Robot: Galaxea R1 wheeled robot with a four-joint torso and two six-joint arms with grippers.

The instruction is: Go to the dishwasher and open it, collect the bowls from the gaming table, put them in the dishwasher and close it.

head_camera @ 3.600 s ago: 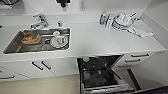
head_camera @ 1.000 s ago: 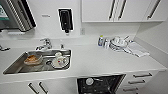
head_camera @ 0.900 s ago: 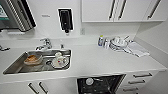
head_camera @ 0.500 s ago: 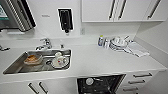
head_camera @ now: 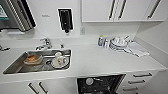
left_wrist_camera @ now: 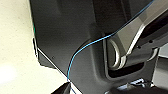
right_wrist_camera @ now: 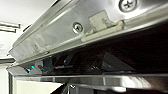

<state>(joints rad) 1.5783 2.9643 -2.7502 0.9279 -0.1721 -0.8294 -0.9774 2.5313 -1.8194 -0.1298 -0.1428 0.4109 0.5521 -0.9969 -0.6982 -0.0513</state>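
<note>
One dishwasher is sitting built in under the white countertop, at the near edge of the head view and right of centre. Its cavity is showing dark, with a wire rack and a pale round item inside; the opening is facing the robot, and its long axis is running left to right along the counter front. White drawers with bar handles are standing just right of it, and white cabinet doors are standing to its left.

One stainless sink is lying set into the counter on the left, holding a brownish dish and white cups and plates. A tap is standing on its far side. A black wall dispenser is hanging on the far wall above. Far right on the counter, a bottle, stacked white dishes and a folded cloth are resting close together. White upper cabinets are hanging above them.

In the right wrist view, a brushed steel edge with screws and a pale plastic latch piece is running across above a dark interior; two small blue lights are glowing at one end.

In the left wrist view, a dark panel, a thin blue cable and a pale floor are showing.

Grippers: whether either is open or closed cannot be told.
</note>
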